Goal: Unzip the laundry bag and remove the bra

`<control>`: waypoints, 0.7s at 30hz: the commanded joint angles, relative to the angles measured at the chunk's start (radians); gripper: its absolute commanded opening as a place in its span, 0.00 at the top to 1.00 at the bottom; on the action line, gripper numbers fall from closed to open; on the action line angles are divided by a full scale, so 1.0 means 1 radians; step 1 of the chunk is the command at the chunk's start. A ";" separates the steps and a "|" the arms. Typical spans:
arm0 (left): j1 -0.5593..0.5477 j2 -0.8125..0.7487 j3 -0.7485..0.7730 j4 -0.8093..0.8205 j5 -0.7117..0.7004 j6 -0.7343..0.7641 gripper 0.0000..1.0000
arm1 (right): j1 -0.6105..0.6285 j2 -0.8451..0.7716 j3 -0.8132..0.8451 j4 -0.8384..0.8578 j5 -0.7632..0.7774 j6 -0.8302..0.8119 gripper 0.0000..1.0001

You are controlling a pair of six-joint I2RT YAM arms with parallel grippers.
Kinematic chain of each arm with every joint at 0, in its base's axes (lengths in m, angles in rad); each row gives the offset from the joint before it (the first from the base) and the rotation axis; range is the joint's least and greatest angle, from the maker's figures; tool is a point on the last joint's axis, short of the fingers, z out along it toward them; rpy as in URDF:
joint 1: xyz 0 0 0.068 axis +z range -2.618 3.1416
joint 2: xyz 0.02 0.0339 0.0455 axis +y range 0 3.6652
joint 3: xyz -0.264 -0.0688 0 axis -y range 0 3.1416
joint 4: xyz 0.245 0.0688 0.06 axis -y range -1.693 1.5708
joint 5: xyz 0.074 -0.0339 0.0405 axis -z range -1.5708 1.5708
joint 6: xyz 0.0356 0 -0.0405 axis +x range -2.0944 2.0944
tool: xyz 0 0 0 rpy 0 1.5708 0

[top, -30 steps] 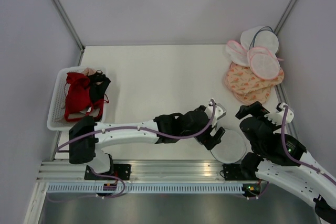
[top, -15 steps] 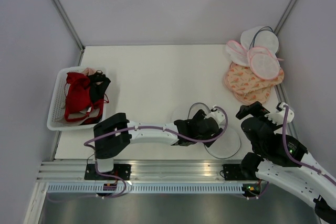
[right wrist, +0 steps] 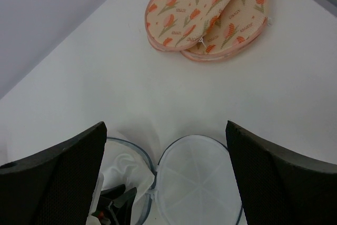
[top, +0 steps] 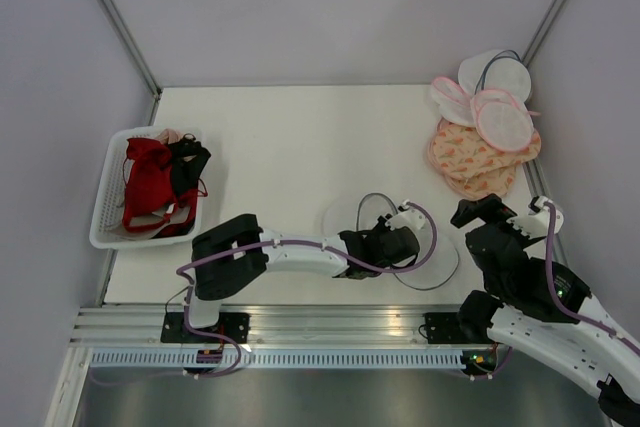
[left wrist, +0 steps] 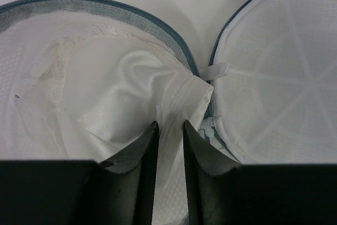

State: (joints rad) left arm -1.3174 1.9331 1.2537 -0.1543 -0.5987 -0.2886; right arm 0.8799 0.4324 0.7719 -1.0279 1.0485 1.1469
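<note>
The laundry bag [top: 445,259] lies unzipped near the table's front, its two round halves of white mesh side by side with a dark grey zipper rim [left wrist: 79,2]. The lid half [left wrist: 279,77] [right wrist: 202,183] lies flat on the right. In the left half rests the white bra [left wrist: 118,85] [right wrist: 122,166]. My left gripper [left wrist: 169,126] [top: 392,239] reaches into that half, its jaws nearly together with a fold of the bra's white fabric pinched between them. My right gripper [right wrist: 166,130] [top: 478,212] hovers wide open just right of the bag, holding nothing.
A white basket [top: 108,232] with red and black bras stands at the left edge. Pink-rimmed white bags [top: 500,117] and peach patterned bags [top: 470,162] [right wrist: 210,14] are piled at the back right corner. Walls close in the table at the back and sides.
The bag, a shut flat disc a second ago, now lies open in two halves. My left gripper has moved into the left half and closed on the white fabric. The right arm barely moved.
</note>
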 commanded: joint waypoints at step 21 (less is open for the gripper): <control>0.020 -0.023 0.001 -0.011 -0.168 -0.066 0.72 | 0.002 -0.043 -0.011 0.031 -0.008 -0.058 0.02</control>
State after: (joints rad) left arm -1.3025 1.9858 1.2533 -0.1535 -0.7246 -0.3054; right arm 0.8799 0.3908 0.7635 -1.0096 1.0355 1.1118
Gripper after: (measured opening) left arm 0.175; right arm 0.978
